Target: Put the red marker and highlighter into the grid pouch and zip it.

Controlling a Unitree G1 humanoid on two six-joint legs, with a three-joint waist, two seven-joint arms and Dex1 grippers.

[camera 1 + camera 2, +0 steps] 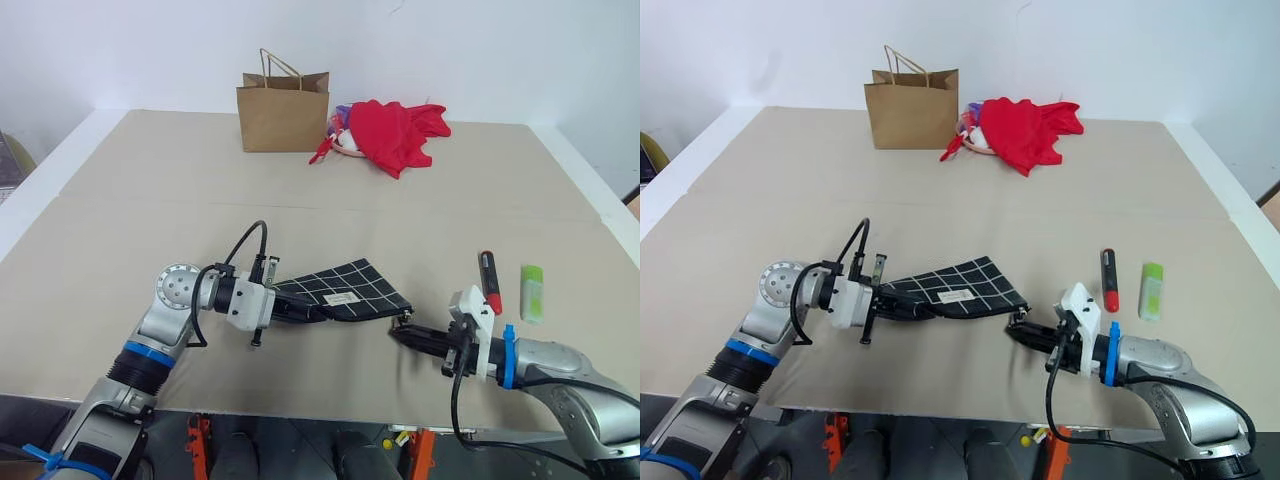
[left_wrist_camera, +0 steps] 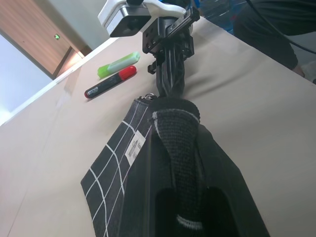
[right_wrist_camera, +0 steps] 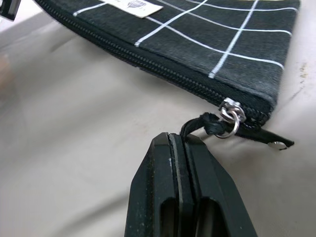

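A beige table (image 1: 330, 190) runs back to a white wall, where a brown paper bag (image 1: 283, 110) stands beside a heap of red cloth (image 1: 398, 132). Near the front edge lies the grid pouch (image 1: 343, 288), label up and zipper along its near side. The left gripper (image 1: 300, 311) is clamped on the pouch's left end, fabric bunched between its 2 fingers. The right gripper (image 3: 183, 143) sits at the pouch's right corner with its fingers pressed together on the dark zipper pull (image 3: 210, 123), which hangs from a small metal ring. To the right of the pouch, on the table, the red marker (image 1: 489, 281) and the highlighter (image 1: 532, 292) lie side by side, apart from both grippers.
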